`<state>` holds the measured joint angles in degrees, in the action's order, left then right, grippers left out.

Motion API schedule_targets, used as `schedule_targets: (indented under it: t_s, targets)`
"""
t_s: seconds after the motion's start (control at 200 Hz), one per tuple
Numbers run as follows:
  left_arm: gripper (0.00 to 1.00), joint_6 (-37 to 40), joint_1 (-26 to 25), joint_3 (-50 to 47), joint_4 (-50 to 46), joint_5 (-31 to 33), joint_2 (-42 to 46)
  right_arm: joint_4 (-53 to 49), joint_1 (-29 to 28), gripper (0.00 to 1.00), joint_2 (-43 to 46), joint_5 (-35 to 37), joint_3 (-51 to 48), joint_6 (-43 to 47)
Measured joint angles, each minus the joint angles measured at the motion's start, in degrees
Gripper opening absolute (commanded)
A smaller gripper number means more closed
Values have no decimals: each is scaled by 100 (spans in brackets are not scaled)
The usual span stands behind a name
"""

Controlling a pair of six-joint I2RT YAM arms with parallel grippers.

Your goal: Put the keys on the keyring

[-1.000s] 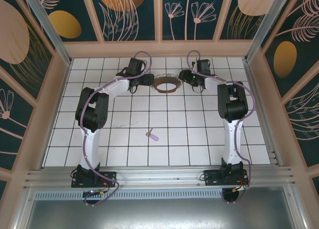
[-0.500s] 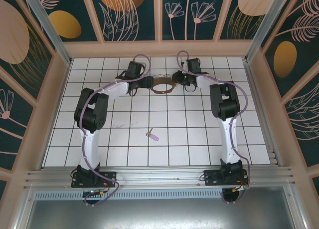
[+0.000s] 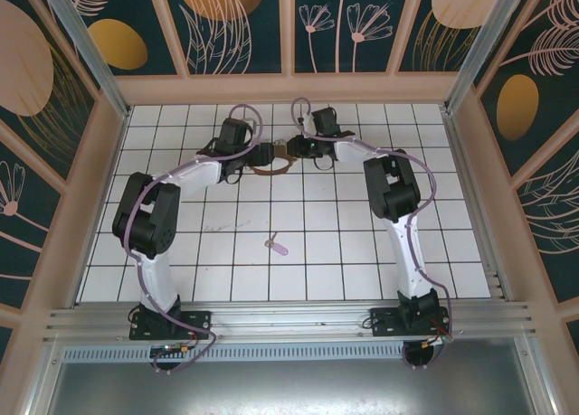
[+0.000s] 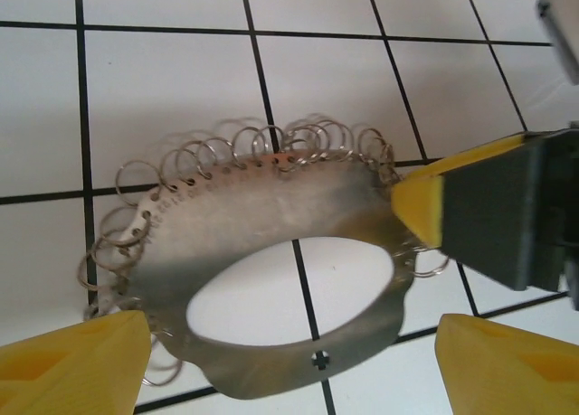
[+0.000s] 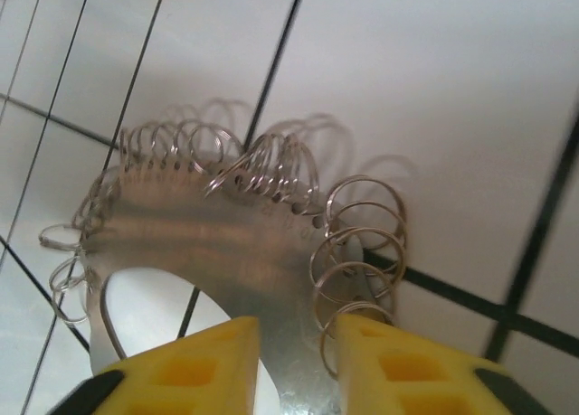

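Over far tiles, loop-fringed metal keyring, right gripper parted at its edge, left gripper spread wide.

Pretty plain setup: a white tiled tabletop with black grid lines was the floor. Dark teal wall panels with peach flowers and orange blobs stood around it, and an aluminium rail ran along its near edge.
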<state>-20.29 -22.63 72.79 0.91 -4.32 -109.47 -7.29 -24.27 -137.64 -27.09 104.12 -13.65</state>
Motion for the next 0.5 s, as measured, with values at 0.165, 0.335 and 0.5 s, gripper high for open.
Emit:
schedule_targets:
  t_s: [0.165,0.335,0.5]
  targets:
    - [82,-22,-22,-295,59,-129,243,181,17,62,151,61,-262,-68]
    - [81,59,-153,-350,42,-210,269,455,293,66,883,227,-1187,-275]
    - [80,330,-459,-321,-151,-166,264,785,542,99,1950,610,-2282,-413]
